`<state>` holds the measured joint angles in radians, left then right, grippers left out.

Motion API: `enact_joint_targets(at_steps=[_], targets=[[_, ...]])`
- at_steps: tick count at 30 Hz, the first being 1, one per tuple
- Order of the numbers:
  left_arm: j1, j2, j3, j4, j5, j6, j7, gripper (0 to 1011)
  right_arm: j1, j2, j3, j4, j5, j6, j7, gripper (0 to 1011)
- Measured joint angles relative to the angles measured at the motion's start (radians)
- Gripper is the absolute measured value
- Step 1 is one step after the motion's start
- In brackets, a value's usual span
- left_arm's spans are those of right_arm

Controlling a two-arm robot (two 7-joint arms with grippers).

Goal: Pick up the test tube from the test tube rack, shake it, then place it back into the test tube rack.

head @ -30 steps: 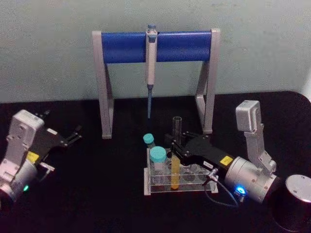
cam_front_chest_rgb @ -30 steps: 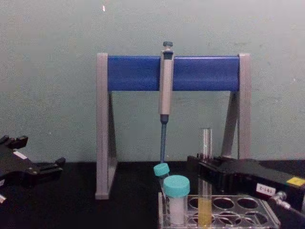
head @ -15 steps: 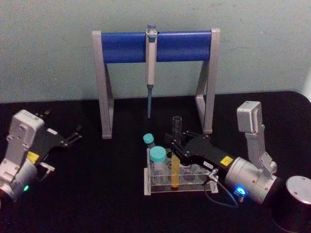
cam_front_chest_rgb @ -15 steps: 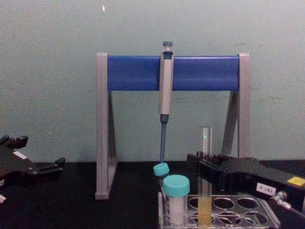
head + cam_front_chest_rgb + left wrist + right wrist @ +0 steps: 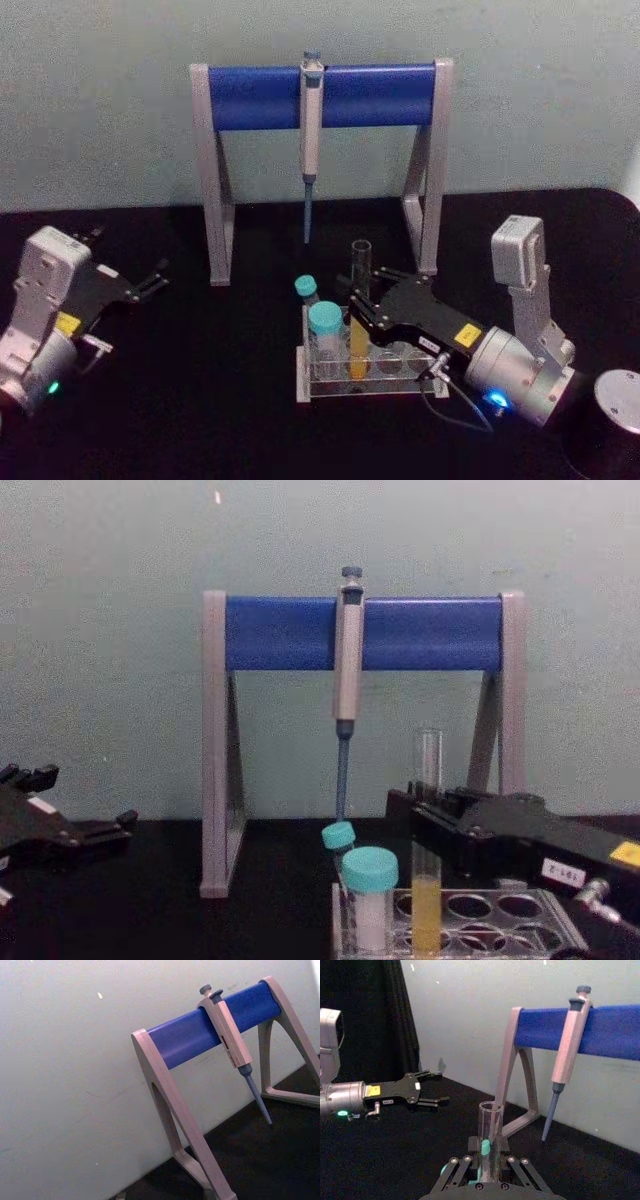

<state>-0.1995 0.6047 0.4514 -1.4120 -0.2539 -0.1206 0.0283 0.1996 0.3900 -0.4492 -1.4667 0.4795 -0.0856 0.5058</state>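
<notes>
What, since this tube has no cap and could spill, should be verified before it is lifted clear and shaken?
1. Grip: the right gripper is shut on the test tube around its middle: ok.
2. Tube upright: ok.
3. Liquid well below the open rim: ok.
4. Tube bottom clear of the test tube rack: not ok, it sits in its hole.
5. The pipette hangs apart from the tube's top: ok.
6. The left gripper is parked at the far left, open: ok.

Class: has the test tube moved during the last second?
Yes. The test tube, in the right gripper, has risen slightly: its rim sits closer to the blue bar of the pipette stand.
</notes>
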Motion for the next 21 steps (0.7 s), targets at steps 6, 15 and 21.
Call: enact_joint_targets(at_steps=[6, 15, 21], targets=[[0.000, 0.000, 0.000, 0.000, 0.000, 0.000, 0.000, 1001, -0.009, 0.010, 0.004, -0.022, -0.020, -0.022, 0.005, 234], [0.000, 0.000, 0.000, 0.000, 0.000, 0.000, 0.000, 1001, -0.013, 0.014, 0.017, -0.048, -0.030, -0.031, 0.008, 233], [0.000, 0.000, 0.000, 0.000, 0.000, 0.000, 0.000, 1001, -0.009, 0.022, 0.030, -0.087, -0.032, -0.033, 0.008, 233]])
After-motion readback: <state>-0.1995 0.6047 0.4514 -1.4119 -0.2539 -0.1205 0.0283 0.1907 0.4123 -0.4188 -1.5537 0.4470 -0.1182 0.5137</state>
